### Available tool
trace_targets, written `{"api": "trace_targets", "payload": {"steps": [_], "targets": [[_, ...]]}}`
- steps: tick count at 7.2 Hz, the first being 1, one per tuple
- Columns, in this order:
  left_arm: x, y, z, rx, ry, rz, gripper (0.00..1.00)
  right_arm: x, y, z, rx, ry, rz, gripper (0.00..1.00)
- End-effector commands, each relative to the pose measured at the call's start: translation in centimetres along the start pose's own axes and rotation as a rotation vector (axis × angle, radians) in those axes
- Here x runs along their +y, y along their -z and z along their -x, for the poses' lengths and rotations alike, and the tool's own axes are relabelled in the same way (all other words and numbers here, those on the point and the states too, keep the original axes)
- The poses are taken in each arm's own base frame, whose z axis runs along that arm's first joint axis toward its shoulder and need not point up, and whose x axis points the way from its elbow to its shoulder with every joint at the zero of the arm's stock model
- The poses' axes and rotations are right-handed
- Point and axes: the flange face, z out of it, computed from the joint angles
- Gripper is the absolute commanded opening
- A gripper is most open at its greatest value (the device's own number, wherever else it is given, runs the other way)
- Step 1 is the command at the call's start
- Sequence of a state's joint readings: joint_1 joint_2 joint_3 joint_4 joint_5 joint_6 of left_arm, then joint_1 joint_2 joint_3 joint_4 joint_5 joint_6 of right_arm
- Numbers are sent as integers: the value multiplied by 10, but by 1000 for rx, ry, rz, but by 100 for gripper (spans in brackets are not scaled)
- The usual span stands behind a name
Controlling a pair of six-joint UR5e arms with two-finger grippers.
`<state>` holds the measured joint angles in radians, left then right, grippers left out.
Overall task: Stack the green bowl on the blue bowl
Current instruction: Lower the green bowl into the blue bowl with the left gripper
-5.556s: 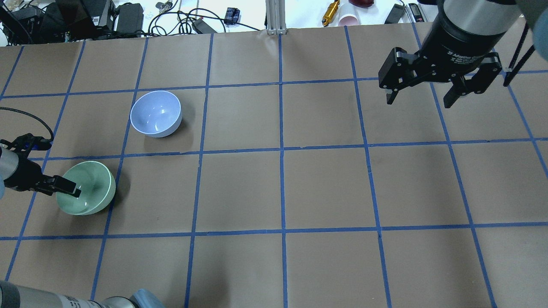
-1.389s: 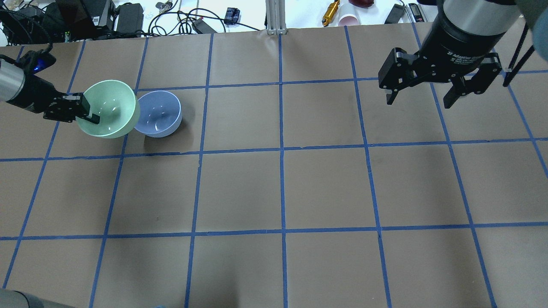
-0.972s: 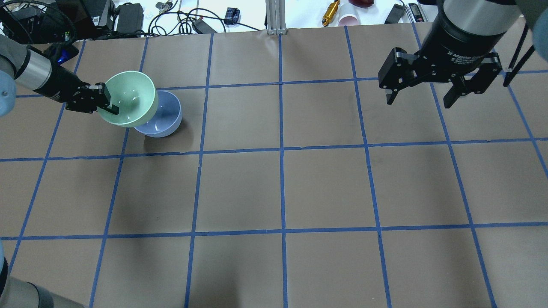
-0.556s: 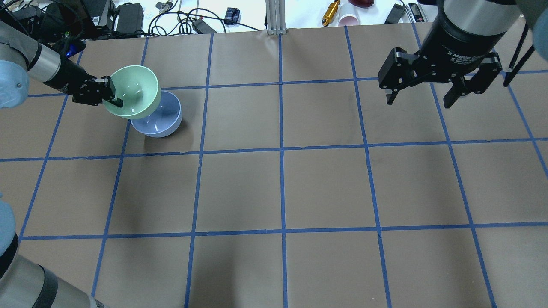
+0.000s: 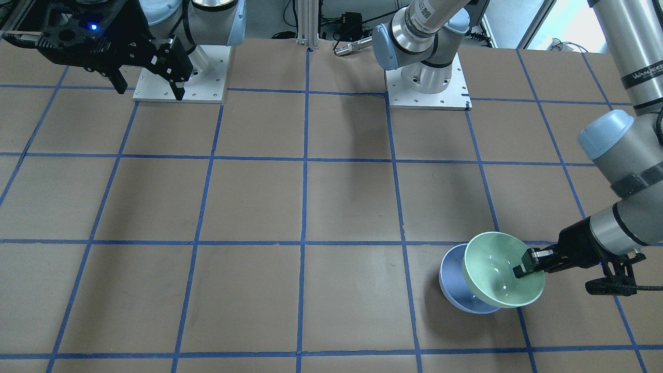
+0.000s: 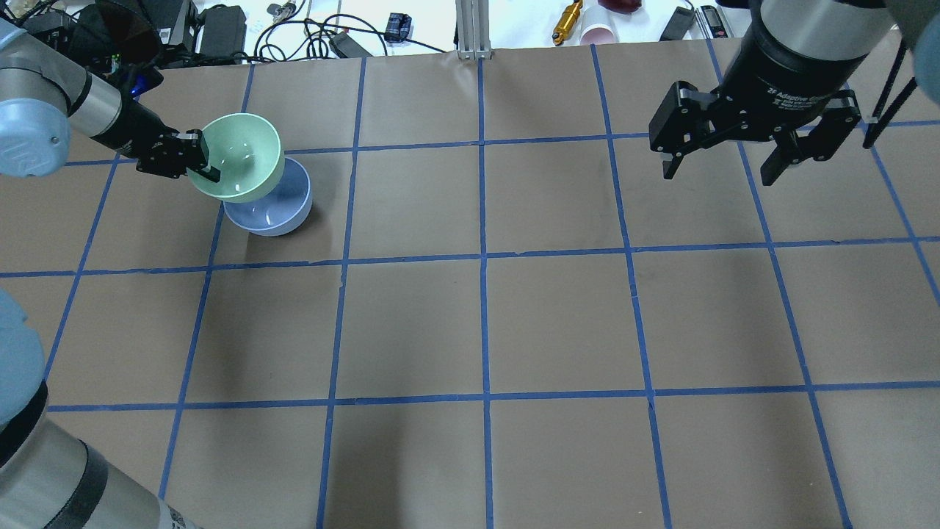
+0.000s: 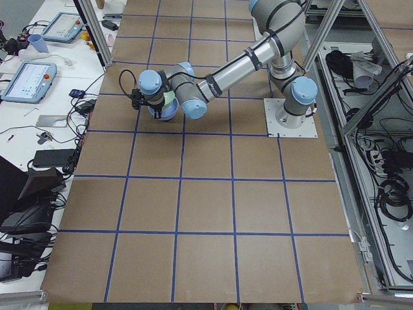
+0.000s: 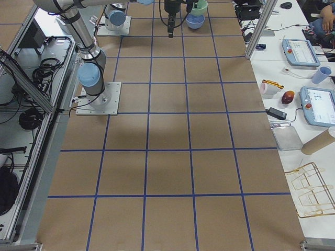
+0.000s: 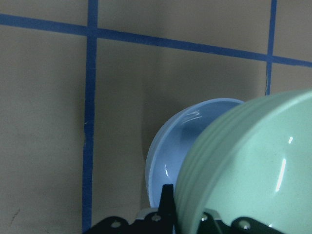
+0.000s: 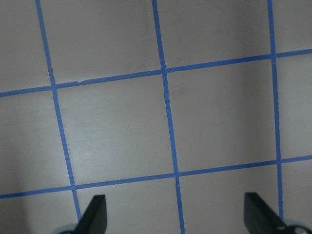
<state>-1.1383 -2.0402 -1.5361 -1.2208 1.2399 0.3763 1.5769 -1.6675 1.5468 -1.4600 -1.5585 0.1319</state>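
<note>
Pinching the green bowl [image 6: 246, 156] by its rim at upper left, the left gripper [image 6: 208, 166] holds it tilted, off-centre over the blue bowl [image 6: 275, 213]; released now, it could slide off. The right gripper [image 6: 718, 176] gapes wide.

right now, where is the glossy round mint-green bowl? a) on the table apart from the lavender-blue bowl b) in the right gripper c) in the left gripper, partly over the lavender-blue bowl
c: the left gripper pinches the rim of the mint-green bowl, holding it tilted partly over the lavender-blue bowl.
</note>
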Motion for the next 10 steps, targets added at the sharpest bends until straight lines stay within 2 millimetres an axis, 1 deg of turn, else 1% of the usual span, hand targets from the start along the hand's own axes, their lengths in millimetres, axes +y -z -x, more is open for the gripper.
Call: {"api": "trace_targets", "payload": {"steps": [1, 3, 5, 6, 7, 8, 10], "targets": [[0, -2, 2, -21, -2, 10, 0, 0, 0, 0, 0, 0, 1, 100], [-1, -7, 3, -17, 1, 18, 0, 0, 0, 0, 0, 0, 1, 100], [-1, -10, -6, -19, -12, 23, 0, 0, 0, 0, 0, 0, 1, 100], [0, -12, -6, -17, -13, 27, 1, 0, 0, 0, 0, 0, 1, 100], [0, -13, -6, -15, -12, 27, 68, 0, 0, 0, 0, 0, 1, 100], [2, -13, -7, -11, -9, 35, 92, 0, -1, 0, 0, 0, 2, 100], [3, -7, -10, -16, -13, 30, 93, 0, 0, 0, 0, 0, 1, 100]]}}
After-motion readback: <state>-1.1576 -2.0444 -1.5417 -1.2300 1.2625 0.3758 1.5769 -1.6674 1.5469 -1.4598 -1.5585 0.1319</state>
